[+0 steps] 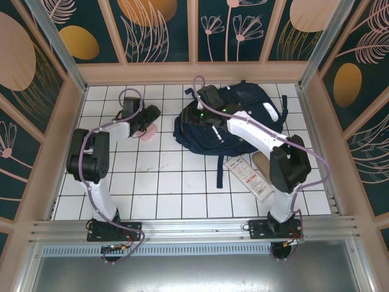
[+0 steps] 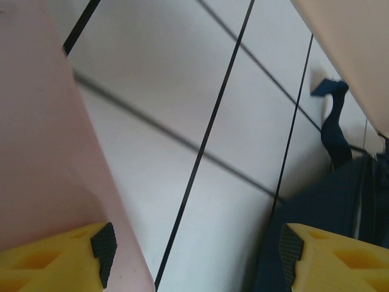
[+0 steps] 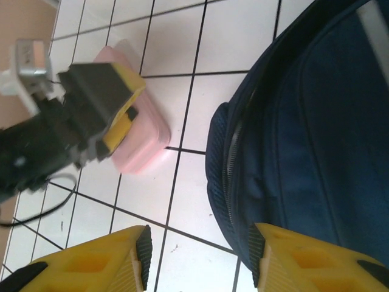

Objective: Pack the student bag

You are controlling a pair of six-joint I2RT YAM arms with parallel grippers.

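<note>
Left tool [image 2: 191, 246] and right tool [image 3: 197, 249] are seen open; pink case [image 1: 148, 133], at nine o'clock of bag [image 1: 258, 97], may be shoved aside on closing.

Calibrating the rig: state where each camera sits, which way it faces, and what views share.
Top external: high behind the bases, looking down on tiled table, left arm, right arm, student bag.
Left wrist: on the left arm, facing down past the left claw at tiles, pink case.
Right wrist: on the right arm, facing down past the right claw at the bag's edge.
Shared: bag and pink case in all three.
</note>
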